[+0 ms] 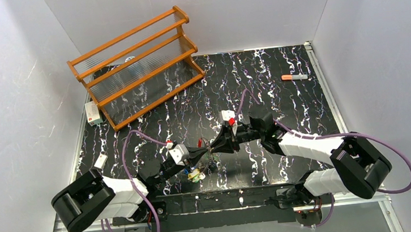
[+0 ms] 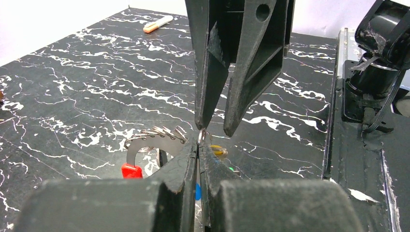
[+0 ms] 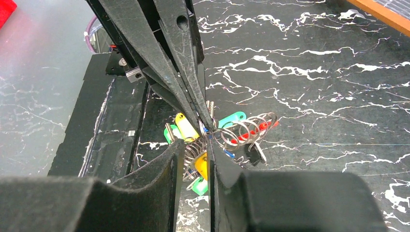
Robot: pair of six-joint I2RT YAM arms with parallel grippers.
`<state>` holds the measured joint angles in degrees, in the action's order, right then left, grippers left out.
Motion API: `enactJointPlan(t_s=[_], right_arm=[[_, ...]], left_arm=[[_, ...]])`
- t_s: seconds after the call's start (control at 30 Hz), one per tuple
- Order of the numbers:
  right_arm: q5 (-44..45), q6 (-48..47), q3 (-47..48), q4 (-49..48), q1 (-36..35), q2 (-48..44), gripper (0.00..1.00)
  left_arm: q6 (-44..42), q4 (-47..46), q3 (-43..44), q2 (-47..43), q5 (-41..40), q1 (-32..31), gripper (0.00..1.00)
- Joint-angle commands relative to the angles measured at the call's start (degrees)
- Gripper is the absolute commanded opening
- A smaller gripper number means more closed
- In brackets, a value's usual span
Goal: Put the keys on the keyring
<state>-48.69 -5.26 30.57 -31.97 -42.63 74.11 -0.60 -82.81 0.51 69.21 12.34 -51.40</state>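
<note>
Left gripper is pressed shut on a small metal loop, tip to tip with the right gripper, whose jaws stand slightly apart. The keyring and the keys lie just beside the tips, at about 7 o'clock in the top view.

The keyring is at the table's front-centre, rack behind-left, marker behind-right.

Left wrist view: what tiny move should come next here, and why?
Probably the right fingers should ease down and close on the small metal loop: they stand slightly open just above it, while the left fingers pinch it from below.
</note>
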Motion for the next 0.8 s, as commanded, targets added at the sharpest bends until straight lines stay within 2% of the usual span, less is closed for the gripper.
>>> enactJointPlan(t_s=[0.0,0.33,0.57,0.67,0.77], right_arm=[[-1.58,0.29,1.44,-4.04,0.27,1.19,0.31],[-4.23,0.65,3.80,-5.03,0.26,4.55,0.15],[-5.03,1.18,4.72,-5.41,0.26,5.64,0.16],[-4.94,1.06,4.78,-4.92,0.20,5.93,0.02],[-5.19,0.04,5.13,-3.48,0.24,5.73,0.01]], left_arm=[[0.19,-4.22,0.01,0.34,0.11,-0.13,0.00],[0.24,-4.21,-0.16,0.40,0.36,-0.16,0.00],[0.20,-4.21,-0.02,0.31,0.14,-0.11,0.00],[0.21,-4.21,0.10,0.31,0.10,-0.12,0.00],[0.10,-4.21,0.01,0.58,0.14,-0.17,0.00]])
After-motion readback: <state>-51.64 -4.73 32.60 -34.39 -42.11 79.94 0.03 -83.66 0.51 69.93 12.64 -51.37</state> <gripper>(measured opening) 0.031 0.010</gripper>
